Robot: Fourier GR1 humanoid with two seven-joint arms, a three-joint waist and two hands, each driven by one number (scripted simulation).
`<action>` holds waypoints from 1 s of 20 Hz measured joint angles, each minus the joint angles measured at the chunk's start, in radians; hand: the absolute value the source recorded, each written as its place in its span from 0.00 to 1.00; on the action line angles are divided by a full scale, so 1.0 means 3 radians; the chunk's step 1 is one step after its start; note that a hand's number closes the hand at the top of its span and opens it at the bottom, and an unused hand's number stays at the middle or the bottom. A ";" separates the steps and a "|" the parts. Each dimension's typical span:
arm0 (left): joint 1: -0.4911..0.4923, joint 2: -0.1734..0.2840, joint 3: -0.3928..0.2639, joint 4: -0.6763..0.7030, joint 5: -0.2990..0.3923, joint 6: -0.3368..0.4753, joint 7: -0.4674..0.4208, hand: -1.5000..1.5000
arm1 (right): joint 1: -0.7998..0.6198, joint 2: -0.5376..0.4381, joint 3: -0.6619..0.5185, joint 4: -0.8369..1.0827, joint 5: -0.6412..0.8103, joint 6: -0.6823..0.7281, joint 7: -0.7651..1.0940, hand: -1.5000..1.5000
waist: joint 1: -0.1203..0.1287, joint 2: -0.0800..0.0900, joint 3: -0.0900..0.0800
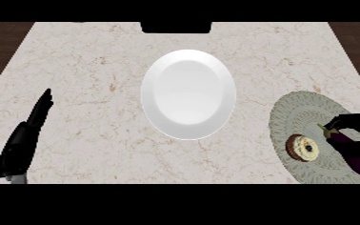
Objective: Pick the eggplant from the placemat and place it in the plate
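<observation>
Even, soft light falls across the pale beige marble counter top [91,66], leaving no harsh glare. The glossy white oval plate [188,93] shows a gentle sheen, brighter toward its rim, and casts almost no shadow. The counter's side edges slant inward toward the top.

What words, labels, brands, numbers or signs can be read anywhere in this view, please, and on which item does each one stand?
None: no readable text shows anywhere.
The white plate is plain.
The placemat bears only a woven ring pattern.
The eggplant, the marble counter and both hands carry no markings.
</observation>
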 measured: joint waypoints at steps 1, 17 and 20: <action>-0.0022 -0.0014 0.0008 0.0026 -0.0014 -0.0004 0.0000 0.50 | -0.0026 -0.0004 -0.0007 0.0035 0.0034 0.0005 -0.0027 1.00 | 0.0000 0.0001 0.0002; -0.0131 -0.0142 -0.0125 0.0008 -0.0135 -0.0054 -0.0063 0.50 | -0.1249 -0.0158 0.0574 0.0512 0.1270 -0.0966 -0.1021 1.00 | 0.0281 0.0097 0.0048; -0.0139 -0.0154 -0.0115 0.0053 -0.0146 -0.0037 -0.0084 0.50 | -0.1531 -0.0167 0.0496 0.0758 0.1325 -0.1231 -0.1314 1.00 | 0.0250 0.0092 0.0049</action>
